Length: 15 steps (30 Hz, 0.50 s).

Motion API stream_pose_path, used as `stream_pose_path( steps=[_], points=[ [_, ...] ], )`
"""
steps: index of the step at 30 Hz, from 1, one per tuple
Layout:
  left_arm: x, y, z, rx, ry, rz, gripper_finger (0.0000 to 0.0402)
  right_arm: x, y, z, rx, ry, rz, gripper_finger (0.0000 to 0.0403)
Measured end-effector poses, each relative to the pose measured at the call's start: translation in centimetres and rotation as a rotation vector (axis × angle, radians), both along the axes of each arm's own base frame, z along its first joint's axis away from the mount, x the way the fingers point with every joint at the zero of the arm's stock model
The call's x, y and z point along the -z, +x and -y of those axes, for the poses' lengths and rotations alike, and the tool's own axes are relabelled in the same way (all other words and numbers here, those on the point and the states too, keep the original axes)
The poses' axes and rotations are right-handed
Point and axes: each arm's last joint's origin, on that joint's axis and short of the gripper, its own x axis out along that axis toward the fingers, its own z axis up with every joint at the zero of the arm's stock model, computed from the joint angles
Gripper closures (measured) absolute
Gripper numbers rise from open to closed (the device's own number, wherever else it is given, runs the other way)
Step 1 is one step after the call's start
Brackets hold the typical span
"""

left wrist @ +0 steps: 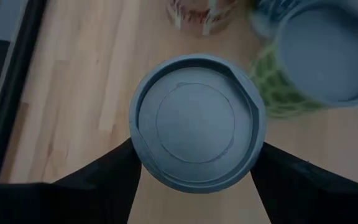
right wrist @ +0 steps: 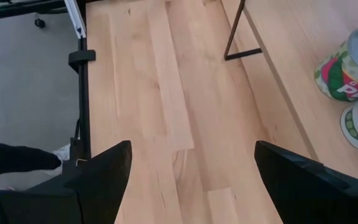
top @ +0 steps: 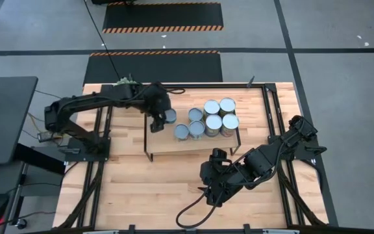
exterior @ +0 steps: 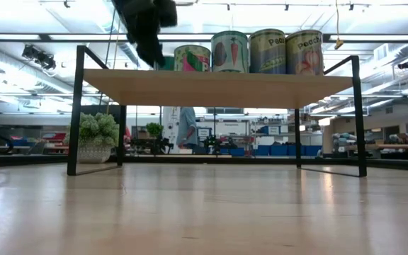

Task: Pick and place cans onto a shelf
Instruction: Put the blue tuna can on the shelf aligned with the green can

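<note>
Eight cans stand on the shelf (top: 167, 144); seven are clustered toward its right half, and the eighth, a can with a pale blue-grey top (top: 170, 116), sits apart at the back left, directly under the left gripper (top: 160, 117); in the left wrist view this can (left wrist: 196, 121) fills the gap between the two dark fingers (left wrist: 101, 177), its round rim meeting a finger on each side, but the left gripper is still part open, not closed around the can; whether the can's base rests on the board or hangs just above it cannot be told; from the low view the left gripper (exterior: 147, 28) hangs above the shelf's left part, beside the row of labelled tins (exterior: 230, 51).

The right gripper (top: 211, 177) is raised high over the table (top: 141, 195) in front of the shelf, well apart from every can; its fingers (right wrist: 101, 174) are spread wide with only bare wood between them, holding nothing.

The cans are short metal cylinders with ringed, recessed lids; the larger ones (top: 221, 114) have silvery-white tops, the smaller ones (top: 189, 127) blue-grey tops, and printed paper labels in green, red and white wrap their sides; the shelf is a flat pale-wood board on thin black metal end frames (exterior: 76, 110); the table is light planked wood with visible grain.

A green ball-shaped plant (exterior: 96, 136) in a pale pot stands behind the shelf.
</note>
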Motion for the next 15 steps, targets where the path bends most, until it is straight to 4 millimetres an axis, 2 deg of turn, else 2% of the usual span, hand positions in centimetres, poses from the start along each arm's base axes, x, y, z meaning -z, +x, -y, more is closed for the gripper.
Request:
stream_pose_path(
  steps=[7, 15],
  points=[
    [1.5, 1.2, -0.8, 0.088, 0.001, -0.036, 0.012, 0.0, 0.0, 0.0, 0.015, 0.012, 0.001, 0.0056],
    [2.1, 2.1, -0.4, 0.248, 0.098, -0.048, 0.012, 0.0, 0.0, 0.0, 0.028, 0.023, 0.002, 0.0056]
  ],
)
